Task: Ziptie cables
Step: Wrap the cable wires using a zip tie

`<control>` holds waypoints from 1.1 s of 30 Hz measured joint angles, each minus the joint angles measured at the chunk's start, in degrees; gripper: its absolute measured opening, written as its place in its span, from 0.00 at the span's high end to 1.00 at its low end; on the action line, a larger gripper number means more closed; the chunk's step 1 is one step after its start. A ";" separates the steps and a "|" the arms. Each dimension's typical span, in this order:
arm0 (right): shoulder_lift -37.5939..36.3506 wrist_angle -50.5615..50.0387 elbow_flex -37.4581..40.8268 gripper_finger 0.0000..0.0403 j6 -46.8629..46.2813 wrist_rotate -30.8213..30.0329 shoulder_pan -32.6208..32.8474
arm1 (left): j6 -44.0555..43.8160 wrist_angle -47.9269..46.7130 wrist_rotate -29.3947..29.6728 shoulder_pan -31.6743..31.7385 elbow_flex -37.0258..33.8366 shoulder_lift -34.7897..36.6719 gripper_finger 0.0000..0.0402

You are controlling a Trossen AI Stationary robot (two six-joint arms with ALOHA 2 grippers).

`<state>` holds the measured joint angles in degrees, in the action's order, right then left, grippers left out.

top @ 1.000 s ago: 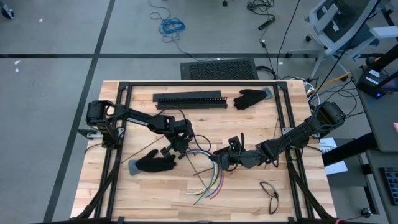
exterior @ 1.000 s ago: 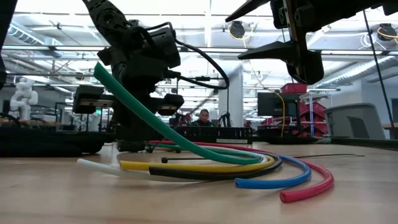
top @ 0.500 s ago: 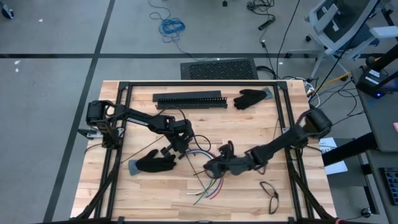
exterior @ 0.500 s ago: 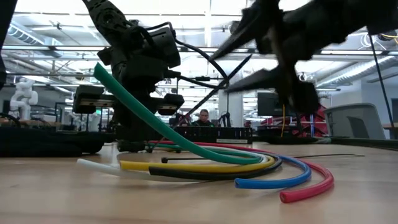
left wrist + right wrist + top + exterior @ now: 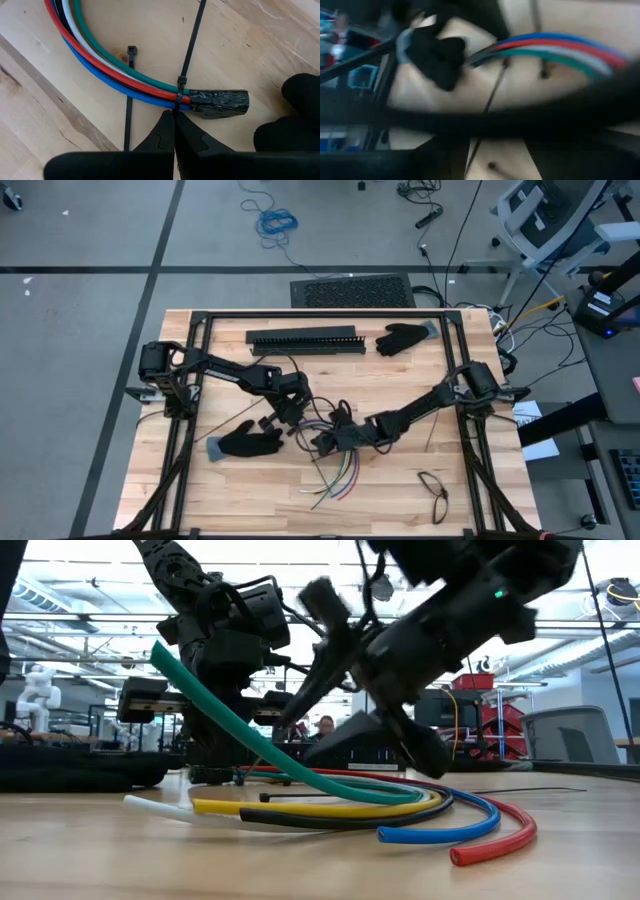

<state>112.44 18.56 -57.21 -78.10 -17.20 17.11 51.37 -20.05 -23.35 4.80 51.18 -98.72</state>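
High view: the cables (image 5: 340, 472) lie near the middle of the wooden table (image 5: 400, 500), fanning out toward the near edge in coloured strands. The left gripper (image 5: 293, 417) sits at the bundled end of the cables, just beside a black glove (image 5: 250, 442) lying on the table. The right gripper (image 5: 325, 442) is extended across the table to the same bundle, close to the left gripper.

Left wrist view: the left gripper (image 5: 173, 116) is clenched, its two dark fingertips pressed together at the point where a black zip tie (image 5: 189, 47) wraps the cables (image 5: 100, 65). The blue, red, white and green strands run side by side into an end wrapped in black tape (image 5: 220, 102). The tail of the zip tie runs straight away from the bundle. A second zip tie (image 5: 129, 95) lies loose on the wood, passing under the bundle.

Low view: the cables (image 5: 400, 810) curve across the table surface in yellow, black, blue and red arcs, with the green strand rising toward the left gripper. The right gripper (image 5: 350, 730) hangs tilted just above them; it is partly open.

Farther back on the table, the high view shows a long black slotted bar (image 5: 305, 339) and a second black glove (image 5: 402, 337). A pair of glasses (image 5: 433, 486) lies near the front right corner. No writing or brand marking can be read on any item.
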 joint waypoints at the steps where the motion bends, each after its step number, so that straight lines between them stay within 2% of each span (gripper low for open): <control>1: 0.06 -1.64 -0.45 0.58 -0.11 0.68 -0.68 | 0.00 0.02 0.02 0.00 0.00 0.00 1.00; 4: 0.06 -4.23 -1.03 0.58 0.56 2.55 -2.36 | 0.16 0.09 0.02 0.01 0.00 0.02 1.00; 9: 0.06 -3.10 -1.03 0.58 0.60 5.69 -3.96 | 0.44 0.24 1.42 0.04 0.00 0.07 1.00; 20: 0.33 -2.88 -1.03 0.58 -2.36 5.57 -4.25 | 0.44 0.66 1.79 0.09 0.00 0.07 1.00; 24: 3.06 0.10 -1.07 0.58 -3.86 4.98 -4.14 | 0.42 0.71 1.79 0.07 0.00 0.07 1.00; 29: 6.15 8.62 -1.23 0.58 -6.28 4.26 -4.37 | 0.39 0.87 1.78 0.11 0.00 0.07 1.00; 33: 6.38 6.81 -2.73 0.58 -6.91 5.27 -4.72 | 0.37 1.19 1.77 0.11 0.00 0.07 1.00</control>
<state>118.82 25.37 -59.94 -85.00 -11.93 12.39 51.74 -18.87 -21.58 4.91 51.18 -98.65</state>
